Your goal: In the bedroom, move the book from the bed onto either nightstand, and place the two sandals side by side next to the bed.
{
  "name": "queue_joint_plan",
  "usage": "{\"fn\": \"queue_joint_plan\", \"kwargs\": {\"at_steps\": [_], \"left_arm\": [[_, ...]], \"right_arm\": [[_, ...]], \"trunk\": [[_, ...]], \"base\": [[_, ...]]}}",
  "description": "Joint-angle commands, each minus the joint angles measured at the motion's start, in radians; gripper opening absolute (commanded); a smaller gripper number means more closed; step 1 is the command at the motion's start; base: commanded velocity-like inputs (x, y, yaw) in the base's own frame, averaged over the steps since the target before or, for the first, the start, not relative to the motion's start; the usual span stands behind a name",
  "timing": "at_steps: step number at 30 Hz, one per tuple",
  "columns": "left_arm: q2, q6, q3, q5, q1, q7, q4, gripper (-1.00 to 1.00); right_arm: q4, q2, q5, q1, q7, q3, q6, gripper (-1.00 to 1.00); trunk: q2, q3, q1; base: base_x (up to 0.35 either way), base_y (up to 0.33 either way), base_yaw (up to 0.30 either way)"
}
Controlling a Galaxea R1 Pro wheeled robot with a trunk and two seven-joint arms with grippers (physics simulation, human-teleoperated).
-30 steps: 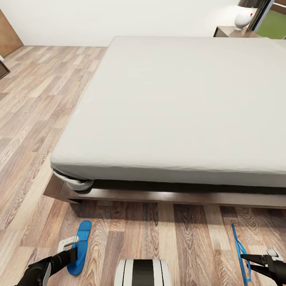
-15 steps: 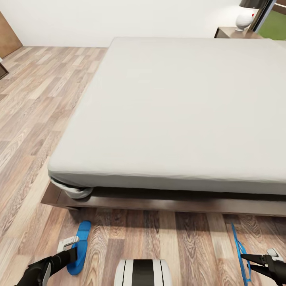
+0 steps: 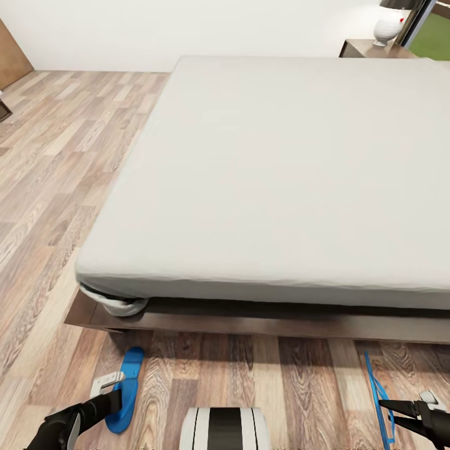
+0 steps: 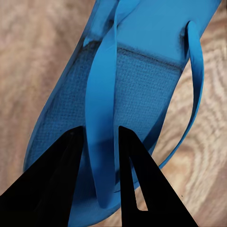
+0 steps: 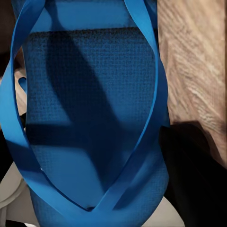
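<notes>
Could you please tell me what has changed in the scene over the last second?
Very little: the whole head view shifts slightly, the bed edge sitting a little lower in frame, so the camera moved, not the things. Nothing was let go. The left gripper keeps its fingers either side of one sandal's strap, and the right gripper still holds the other sandal on edge. Both stay near the floor.

the bed (image 3: 275,169) runs off the head view's right edge, and the nightstand (image 3: 369,49) and white lamp (image 3: 389,25) behind it are cropped at the top. the left sandal (image 3: 125,390) is partly covered by the left pincer (image 3: 107,395). the right sandal (image 3: 378,400) shows only as a thin edge, and the right pincer (image 3: 406,414) is cut off at the corner, its grip unclear.
</notes>
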Motion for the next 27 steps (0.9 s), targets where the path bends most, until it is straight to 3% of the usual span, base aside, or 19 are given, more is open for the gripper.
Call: {"fn": "queue_joint_plan", "kwargs": {"at_steps": [1, 4, 14, 21, 27], "left_arm": [[-0.001, 0.006, 0.007, -0.004, -0.001, -0.008, -0.002, -1.0], [-0.001, 0.006, 0.007, -0.004, -0.001, -0.008, -0.002, -1.0], [-0.001, 0.006, 0.007, -0.004, -0.001, -0.008, -0.002, -1.0], [-0.001, 0.006, 0.007, -0.004, -0.001, -0.008, -0.002, -1.0], [-0.001, 0.006, 0.007, -0.004, -0.001, -0.008, -0.002, -1.0]], "right_arm": [[0.0, 0.0, -0.003, 0.0, 0.001, -0.001, 0.009, -1.0], [0.0, 0.0, -0.003, 0.0, 0.002, -0.001, 0.009, -1.0], [0.0, 0.0, -0.003, 0.0, 0.002, -0.001, 0.009, -1.0], [0.0, 0.0, -0.003, 0.0, 0.001, -0.001, 0.009, -1.0], [0.0, 0.0, -0.003, 0.0, 0.001, -0.001, 0.009, -1.0]], "trunk": [[-0.001, -0.005, 0.0], [-0.001, -0.016, 0.002], [-0.001, -0.016, 0.002], [-0.003, -0.043, 0.005], [-0.003, -0.043, 0.005]], "base": [[0.0, 0.0, 0.0], [0.0, 0.0, 0.0], [0.0, 0.0, 0.0], [0.0, 0.0, 0.0], [0.0, 0.0, 0.0]]}}
